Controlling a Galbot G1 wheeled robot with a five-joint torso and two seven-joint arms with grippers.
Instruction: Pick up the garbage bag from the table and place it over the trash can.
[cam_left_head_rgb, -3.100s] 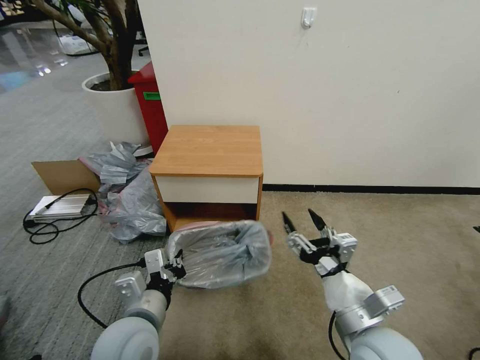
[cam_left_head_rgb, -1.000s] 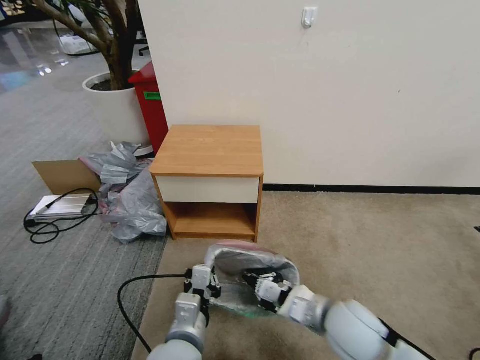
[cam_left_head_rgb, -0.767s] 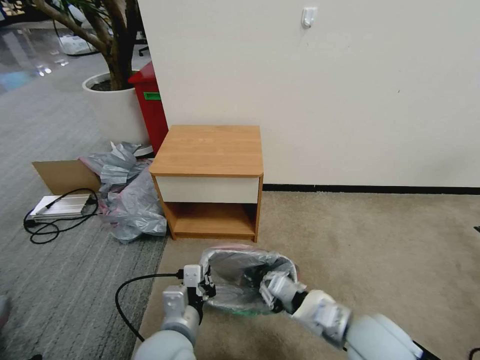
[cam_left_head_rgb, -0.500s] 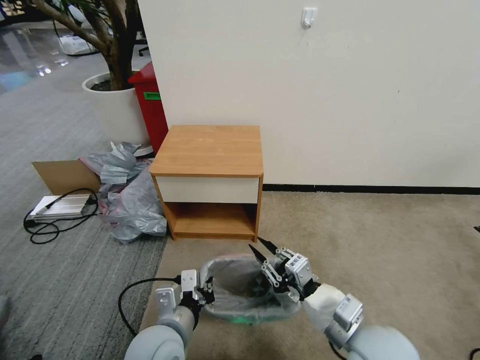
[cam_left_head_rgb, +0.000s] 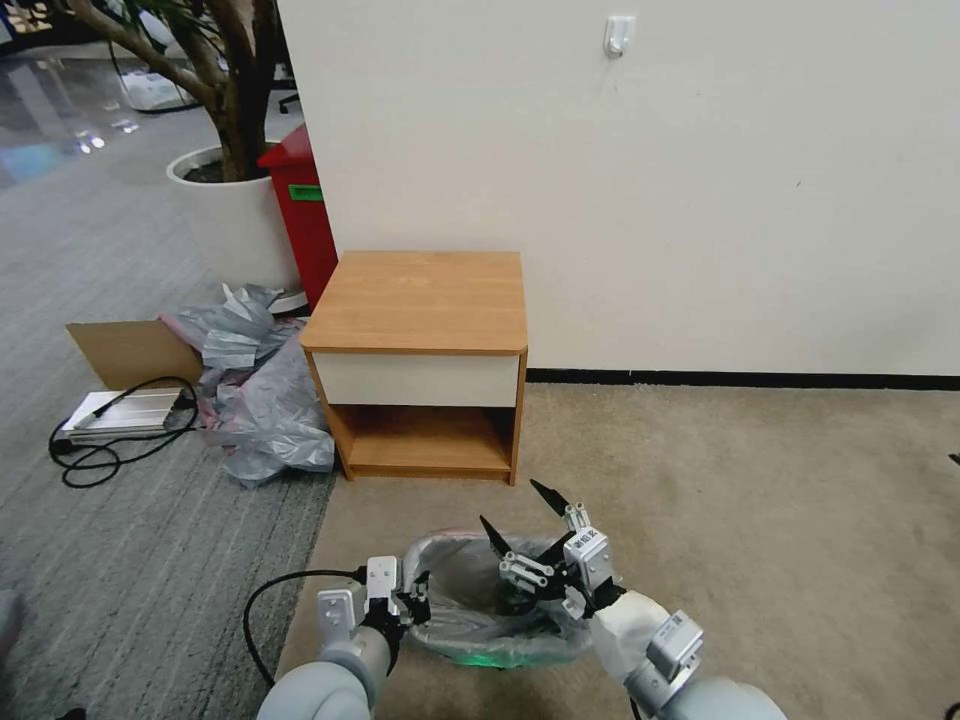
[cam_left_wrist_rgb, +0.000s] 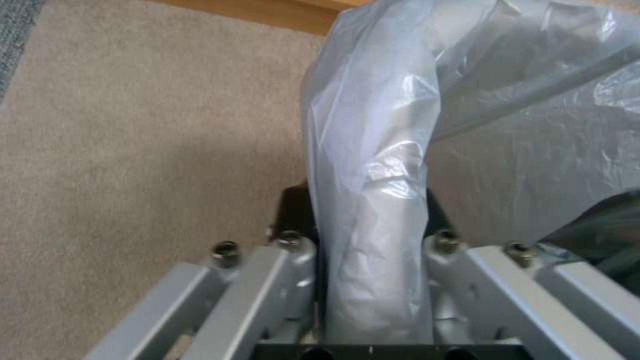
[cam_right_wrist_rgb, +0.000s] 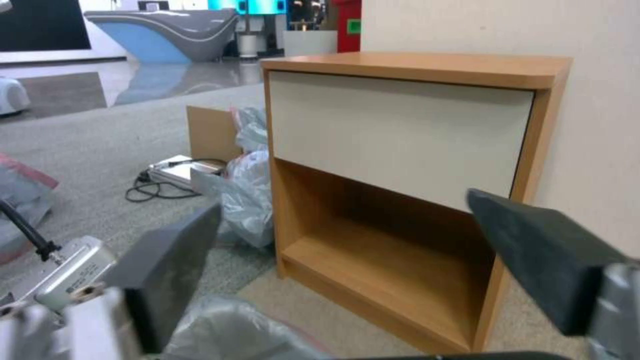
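- Beige carpet (cam_left_head_rgb: 760, 500) lies open rightward; table (cam_left_head_rgb: 420, 300) against the wall.
- Garbage bag (cam_left_head_rgb: 455, 580) lines the trash can (cam_left_head_rgb: 500, 655).
- Left gripper (cam_left_head_rgb: 415, 597) pinches its rim; right gripper (cam_left_head_rgb: 525, 520) gapes above.

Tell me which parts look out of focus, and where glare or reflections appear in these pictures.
Right wrist view: the right gripper's fingers are soft, the table sharper, the far floor reflects light. Left wrist view: the garbage bag has shiny highlights. Head view: the glossy floor at upper left reflects lamps.

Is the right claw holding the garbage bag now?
No, the right claw is open above the garbage bag, its fingers apart with nothing between them.
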